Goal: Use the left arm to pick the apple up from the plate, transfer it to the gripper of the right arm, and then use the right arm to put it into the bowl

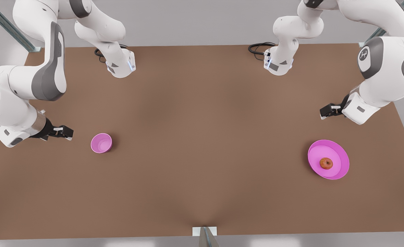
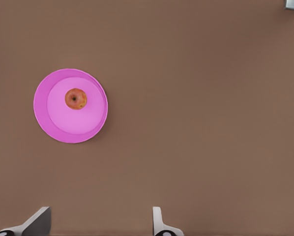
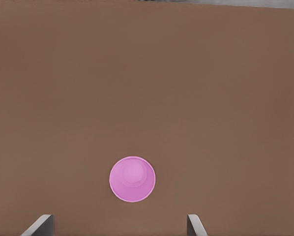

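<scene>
I see apple (image 1: 326,163), small, round, red-orange, dark stem dimple up, sitting in shallow magenta plate (image 1: 339,172) at front view's right. Bowl (image 1: 101,143), deep, pink, nothing in it, well apart at front view's left. Table (image 1: 202,144) flat matte brown; grey walls behind. Left gripper (image 1: 327,111) hangs near plate, fingers spread, gripping nothing. Right gripper (image 1: 64,132) beside bowl, fingers also apart, nothing held.

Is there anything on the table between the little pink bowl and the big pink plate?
Nothing: in the front view, bare table separates the bowl from the plate.
</scene>
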